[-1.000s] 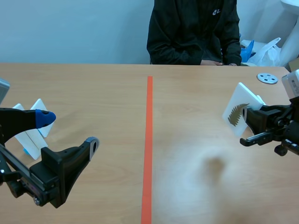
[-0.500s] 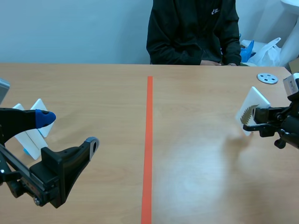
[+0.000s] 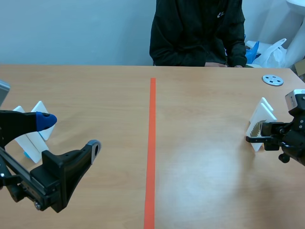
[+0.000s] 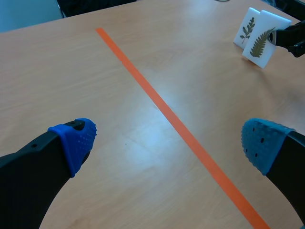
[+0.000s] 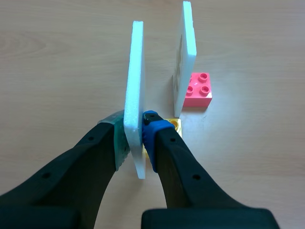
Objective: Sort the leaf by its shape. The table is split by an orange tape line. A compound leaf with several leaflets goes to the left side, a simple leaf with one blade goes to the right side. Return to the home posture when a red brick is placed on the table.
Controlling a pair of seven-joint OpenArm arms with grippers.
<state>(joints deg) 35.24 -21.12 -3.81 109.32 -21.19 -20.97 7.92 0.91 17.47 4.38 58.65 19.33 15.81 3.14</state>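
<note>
Card (image 5: 134,71) with a fern-like leaf (image 4: 259,43) of many leaflets stands upright, pinched between the right gripper's (image 5: 136,138) pads. We see it edge-on, on the right side of the tape line (image 3: 151,143), near the table's (image 3: 95,90) right edge. Just ahead of it we find a second card (image 5: 186,43), upright, with a pink brick (image 5: 198,89) at its foot. A yellow brick (image 5: 172,125) shows behind the held card. Our left gripper (image 4: 167,142) hangs wide open over the left side, beside two white cards (image 3: 33,129). A person (image 3: 198,28) sits across from us.
</note>
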